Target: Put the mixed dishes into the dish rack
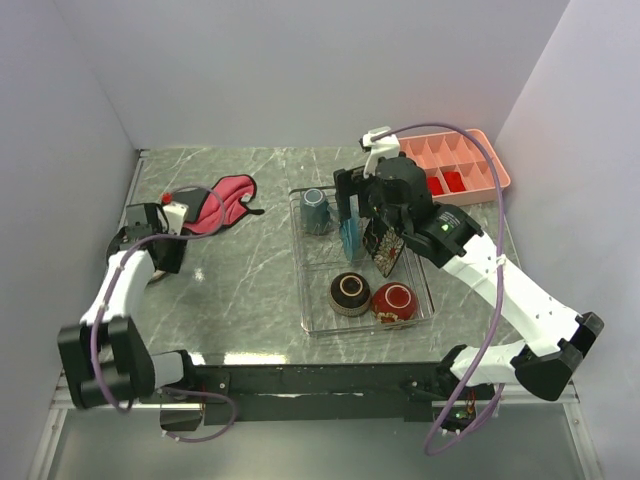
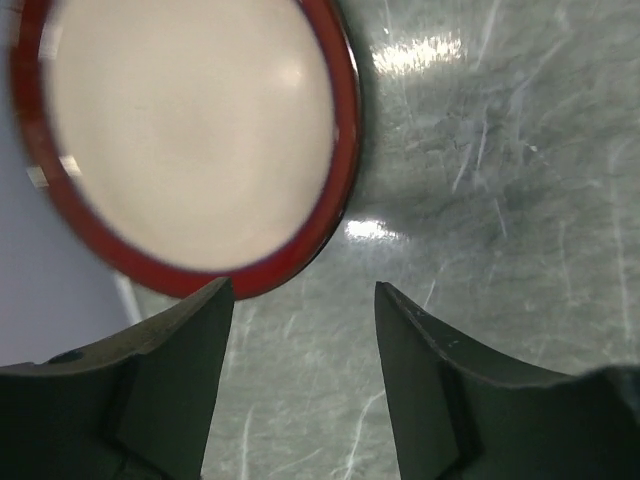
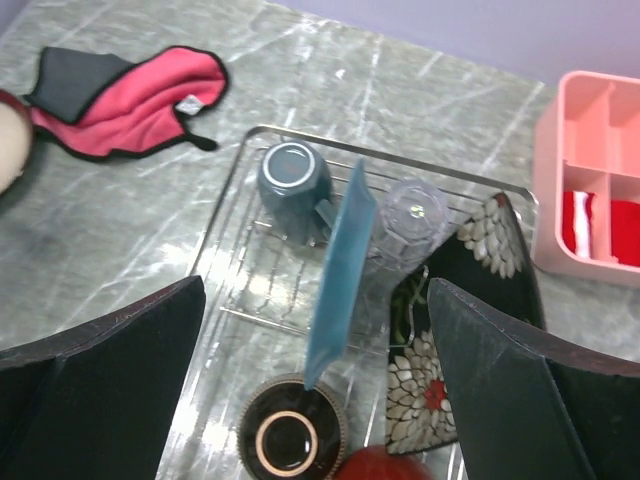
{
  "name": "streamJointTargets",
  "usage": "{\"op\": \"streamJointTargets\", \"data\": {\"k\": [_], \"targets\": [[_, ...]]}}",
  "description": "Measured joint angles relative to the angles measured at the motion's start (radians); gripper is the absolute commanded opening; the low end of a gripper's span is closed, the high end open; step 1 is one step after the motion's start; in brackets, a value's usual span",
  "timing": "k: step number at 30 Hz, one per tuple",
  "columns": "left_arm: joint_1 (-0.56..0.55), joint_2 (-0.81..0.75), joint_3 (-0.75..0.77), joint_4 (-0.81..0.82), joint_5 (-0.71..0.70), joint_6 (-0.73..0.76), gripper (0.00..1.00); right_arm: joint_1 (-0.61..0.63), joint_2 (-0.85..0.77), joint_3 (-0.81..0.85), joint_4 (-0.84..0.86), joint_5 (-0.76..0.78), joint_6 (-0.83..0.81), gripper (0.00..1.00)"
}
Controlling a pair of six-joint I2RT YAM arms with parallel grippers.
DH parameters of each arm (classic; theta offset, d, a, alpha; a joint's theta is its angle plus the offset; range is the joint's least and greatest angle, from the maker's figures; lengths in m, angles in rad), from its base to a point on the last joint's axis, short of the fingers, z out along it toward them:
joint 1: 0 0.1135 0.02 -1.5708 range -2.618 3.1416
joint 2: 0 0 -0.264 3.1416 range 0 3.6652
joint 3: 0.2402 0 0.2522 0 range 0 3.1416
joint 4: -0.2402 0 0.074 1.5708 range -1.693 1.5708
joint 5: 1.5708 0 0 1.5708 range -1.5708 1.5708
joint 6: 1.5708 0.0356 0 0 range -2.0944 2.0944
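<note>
The dish rack (image 1: 301, 275) holds a grey-blue mug (image 1: 316, 210), a round blue plate (image 1: 349, 238) standing on edge, a square dark plate with white flowers (image 1: 384, 247) leaning beside it, an upturned dark bowl (image 1: 349, 293) and a red bowl (image 1: 393, 302). My right gripper (image 1: 362, 205) hovers open above the blue plate (image 3: 340, 275) and holds nothing. Far left, my left gripper (image 2: 303, 300) is open low over the table. A round red-rimmed, cream-faced dish (image 2: 190, 130) lies just ahead of it, its rim at the left fingertip (image 2: 205, 305).
A red-pink cloth (image 1: 225, 205) lies on the marble table beside the left gripper. A pink compartment tray (image 1: 465, 165) sits at the back right. A clear glass (image 3: 413, 215) stands in the rack (image 3: 225, 250) behind the blue plate. White walls close in three sides.
</note>
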Motion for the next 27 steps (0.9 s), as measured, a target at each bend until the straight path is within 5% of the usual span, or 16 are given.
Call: {"op": "streamJointTargets", "data": {"k": [8,21,24,27], "targets": [[0.005,0.21,0.005,0.051,0.024,-0.004,0.62,0.003,0.008,0.004,0.008,-0.1,0.025,1.0],[-0.024,0.227,-0.143,0.332,-0.054,0.068,0.38,0.032,0.089,0.039,0.018,-0.138,0.072,1.0],[-0.037,0.225,-0.174,0.406,-0.073,0.088,0.12,0.047,0.14,0.076,0.019,-0.14,0.08,1.0],[-0.061,0.215,-0.221,0.49,-0.108,0.146,0.01,0.056,0.169,0.089,0.019,-0.134,0.084,1.0]]}}
